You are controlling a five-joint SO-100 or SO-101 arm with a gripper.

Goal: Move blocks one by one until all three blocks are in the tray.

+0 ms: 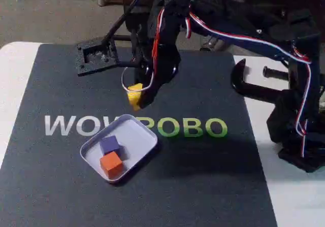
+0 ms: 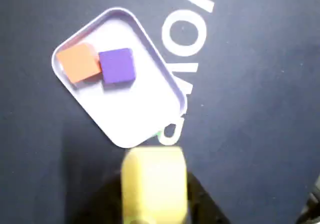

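Yellow block (image 1: 135, 95), pinched in hand (image 1: 136, 99) above mat, nr tray (image 1: 137, 135): looks light, rigid, matte w/ flat opposite faces for grip.

The fixed view looks down from the side, with the arm reaching in from the right; the wrist view looks straight down, close. Both share the shallow pale lavender-white rectangular tray (image 1: 139, 131) (image 2: 150, 78).

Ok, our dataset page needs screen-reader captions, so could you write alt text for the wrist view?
A yellow block held in the hand fills the lower centre, raised near the edge of a pale tray on a dark mat. An orange block and a purple block sit side by side in the tray.
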